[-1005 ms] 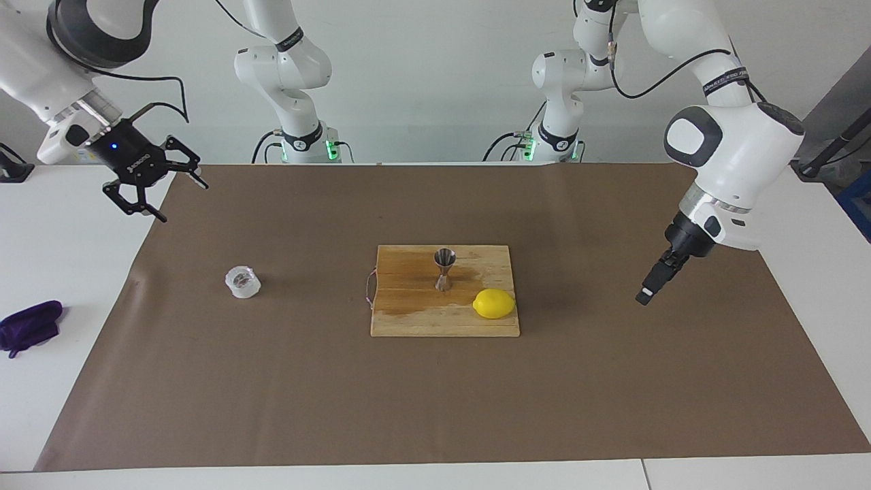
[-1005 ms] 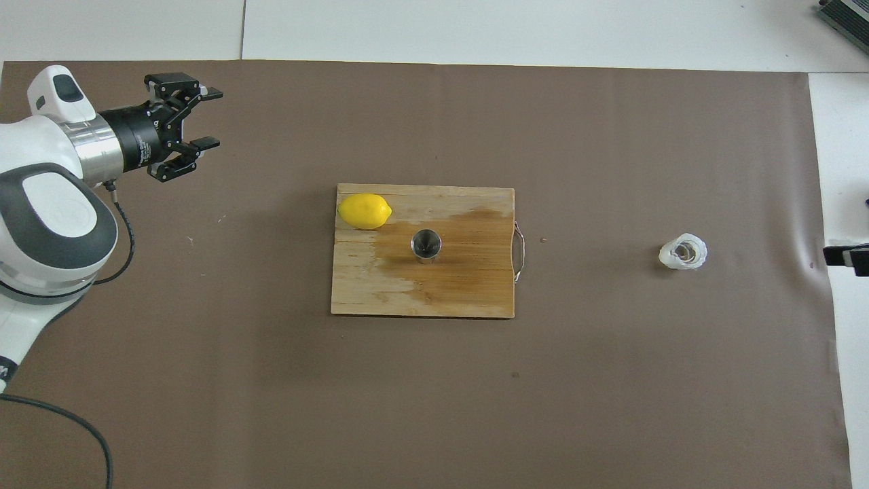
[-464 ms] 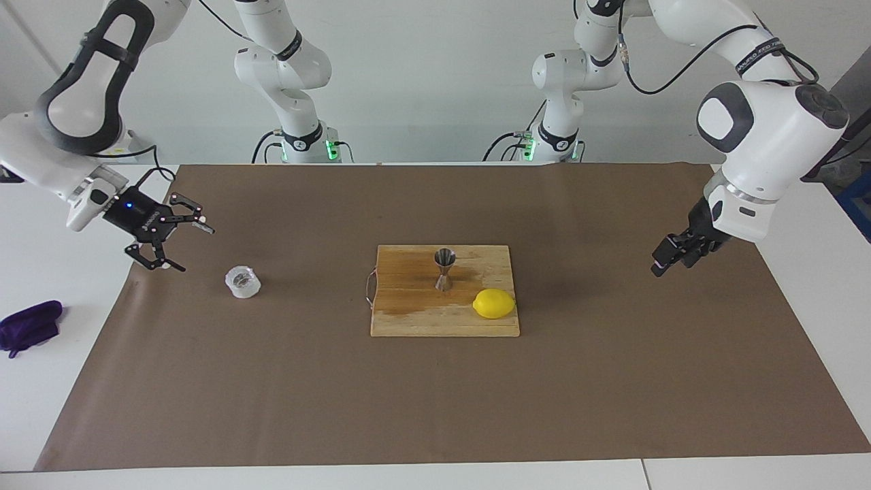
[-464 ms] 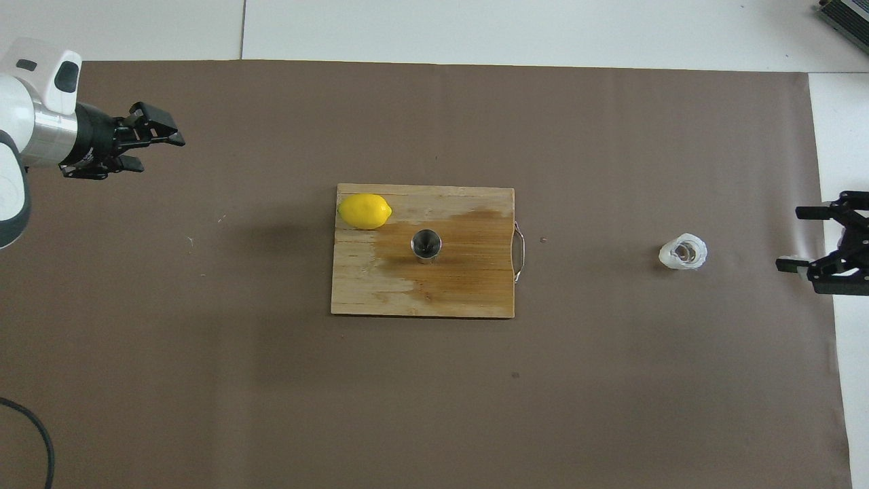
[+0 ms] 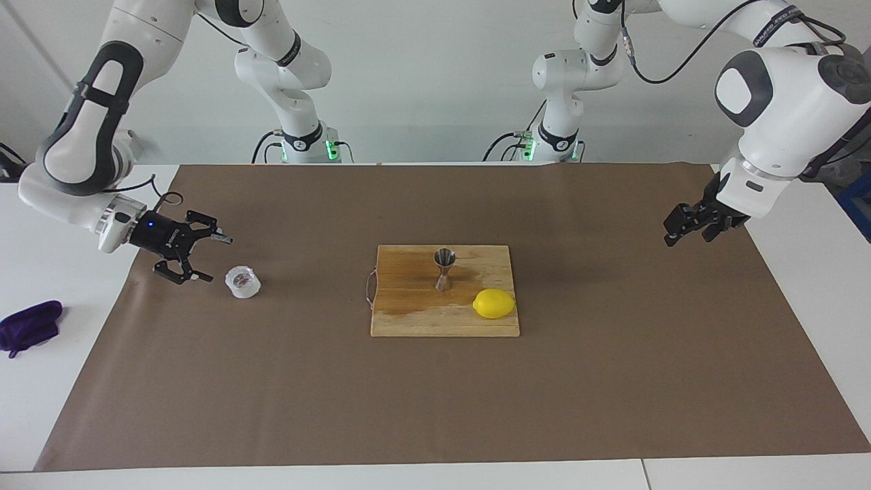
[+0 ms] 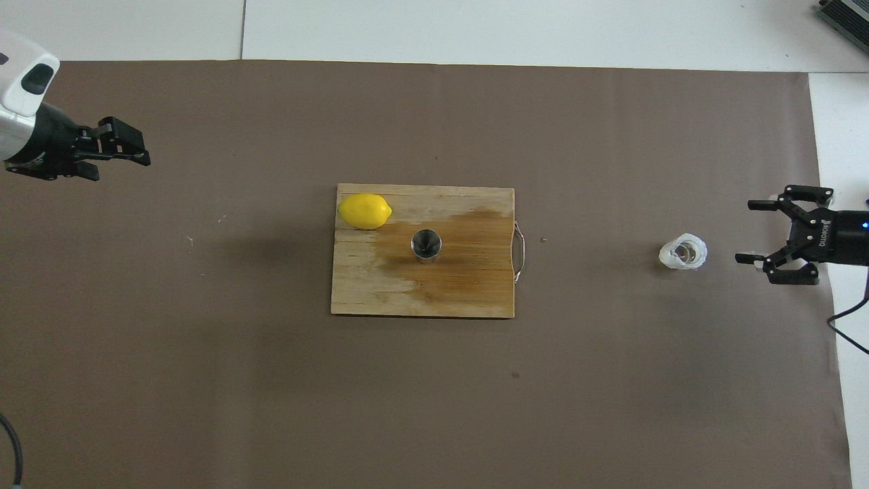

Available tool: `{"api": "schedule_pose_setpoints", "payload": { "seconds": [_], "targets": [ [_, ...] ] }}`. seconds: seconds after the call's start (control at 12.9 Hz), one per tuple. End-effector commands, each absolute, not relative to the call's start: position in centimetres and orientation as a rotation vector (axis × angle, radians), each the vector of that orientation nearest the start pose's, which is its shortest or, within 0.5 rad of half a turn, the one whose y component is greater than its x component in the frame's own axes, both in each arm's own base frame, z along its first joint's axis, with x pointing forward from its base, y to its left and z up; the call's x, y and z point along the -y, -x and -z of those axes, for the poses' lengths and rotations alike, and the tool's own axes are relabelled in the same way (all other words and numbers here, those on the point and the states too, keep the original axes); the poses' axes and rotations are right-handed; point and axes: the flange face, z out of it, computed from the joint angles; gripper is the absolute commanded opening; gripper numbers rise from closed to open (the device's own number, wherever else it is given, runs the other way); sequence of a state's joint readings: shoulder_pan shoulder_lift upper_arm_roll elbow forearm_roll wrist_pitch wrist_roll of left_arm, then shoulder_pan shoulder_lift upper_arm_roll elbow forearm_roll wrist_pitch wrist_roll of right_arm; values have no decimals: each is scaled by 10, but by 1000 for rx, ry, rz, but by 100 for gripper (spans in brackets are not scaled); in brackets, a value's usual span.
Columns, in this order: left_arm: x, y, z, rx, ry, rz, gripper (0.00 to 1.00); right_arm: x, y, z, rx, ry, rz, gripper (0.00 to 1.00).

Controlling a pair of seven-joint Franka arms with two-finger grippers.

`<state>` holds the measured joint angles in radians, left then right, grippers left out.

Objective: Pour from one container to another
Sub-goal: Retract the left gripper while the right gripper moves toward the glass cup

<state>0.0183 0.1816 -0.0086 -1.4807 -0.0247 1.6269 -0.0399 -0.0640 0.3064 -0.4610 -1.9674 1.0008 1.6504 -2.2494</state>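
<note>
Sitting upright on brown paper (image 5: pixel 272 381) toward the right arm's end: plastic cup (image 5: pixel 243 282), clear all round. Hovering beside it, fingers spread, empty: right gripper (image 5: pixel 209 258). Standing on a cutting board (image 5: pixel 408 320) beside a lemon (image 5: pixel 494 303): steel jigger (image 5: pixel 444 269). Hanging over the paper's other end, parted, empty: left gripper (image 5: pixel 674 235).

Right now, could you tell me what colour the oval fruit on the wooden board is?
Bright yellow: the oval lemon, clearest in the overhead view.
</note>
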Motion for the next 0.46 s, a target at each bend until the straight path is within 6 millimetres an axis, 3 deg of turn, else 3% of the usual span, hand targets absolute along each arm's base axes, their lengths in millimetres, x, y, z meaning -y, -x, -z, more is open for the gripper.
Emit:
{"api": "schedule_pose_setpoints", "payload": {
  "seconds": [0.0, 0.23, 0.39],
  "targets": [
    [-5, -578, -585, 41, 3143, -120, 87, 207, -529, -310, 1445, 1820, 899, 100],
    [4, -540, -580, 22, 3138, -171, 96, 216, -532, -284, 1468, 1821, 902, 100],
    [6, -525, -573, 17, 3137, -159, 100, 223, -535, -284, 1497, 1834, 909, 100]
  ]
}}
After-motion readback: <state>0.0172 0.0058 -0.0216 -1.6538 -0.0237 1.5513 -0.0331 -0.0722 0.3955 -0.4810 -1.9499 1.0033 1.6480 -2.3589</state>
